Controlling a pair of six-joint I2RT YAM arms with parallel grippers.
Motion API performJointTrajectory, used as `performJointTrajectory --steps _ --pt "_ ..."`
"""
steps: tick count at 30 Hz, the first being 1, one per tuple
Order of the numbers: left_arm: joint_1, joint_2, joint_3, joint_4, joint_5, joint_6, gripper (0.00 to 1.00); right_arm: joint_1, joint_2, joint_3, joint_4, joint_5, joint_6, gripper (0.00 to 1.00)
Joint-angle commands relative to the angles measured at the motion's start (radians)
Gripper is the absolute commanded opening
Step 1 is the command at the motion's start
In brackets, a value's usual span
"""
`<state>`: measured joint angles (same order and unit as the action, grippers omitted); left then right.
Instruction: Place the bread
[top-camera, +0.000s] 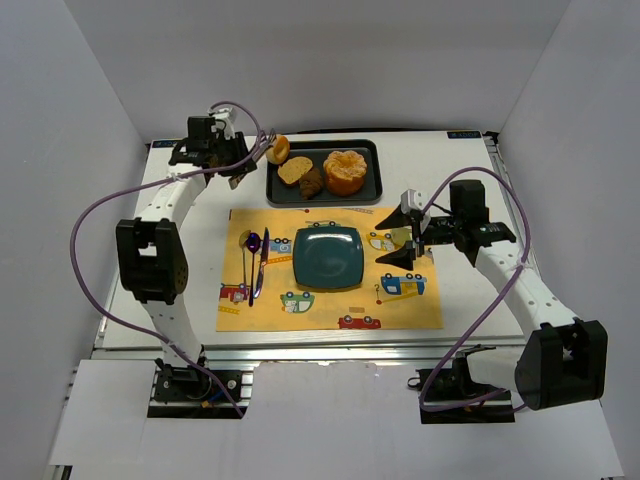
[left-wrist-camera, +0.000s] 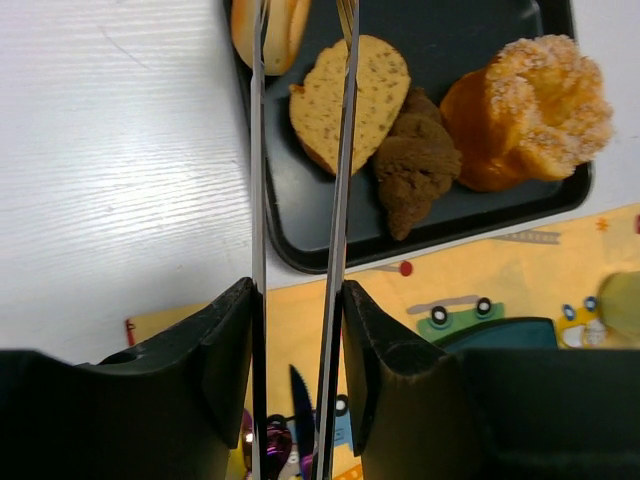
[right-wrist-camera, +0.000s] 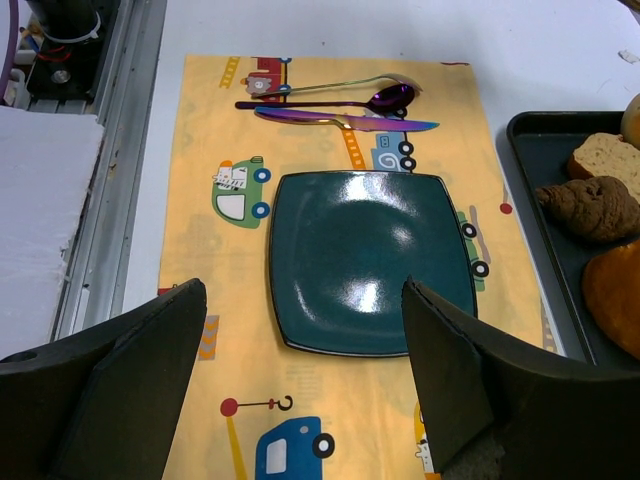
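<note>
Two grippers listed. Left gripper (top-camera: 258, 156): fingers narrowly parted, reaching the bread (top-camera: 278, 149) at the black tray's (top-camera: 320, 150) left corner; whether it grips cannot be told. Beside the bread: tan slice (top-camera: 295, 170), brown pastry (top-camera: 312, 183), orange pastry (top-camera: 345, 172). Teal plate (top-camera: 327, 256) lies bare on the placemat (top-camera: 400, 310). Right gripper (top-camera: 398, 238): spread wide, just right of the plate.

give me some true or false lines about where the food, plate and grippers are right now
1. The plate has food on it. False: it is bare.
2. The bun sits at the left end of the tray. True.
3. In the top view the cutlery lies right of the plate. False: it lies left of it, on the mat.
4. The right gripper is open and holds nothing. True.
5. The left gripper hangs over the plate. False: it is at the tray's left end, by the bun.
</note>
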<state>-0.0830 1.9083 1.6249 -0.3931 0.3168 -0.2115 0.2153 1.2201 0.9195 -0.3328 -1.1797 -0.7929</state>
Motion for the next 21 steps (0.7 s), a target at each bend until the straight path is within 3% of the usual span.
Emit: performJointTrajectory --steps 1,21 --pt "-0.027 -0.009 0.053 -0.03 -0.08 0.081 0.48 -0.005 0.009 0.001 0.02 -0.035 0.001 0.83" --pt "-0.089 0.028 0.084 0.002 -0.205 0.172 0.51 -0.016 0.03 0.004 0.011 -0.041 0.001 0.84"
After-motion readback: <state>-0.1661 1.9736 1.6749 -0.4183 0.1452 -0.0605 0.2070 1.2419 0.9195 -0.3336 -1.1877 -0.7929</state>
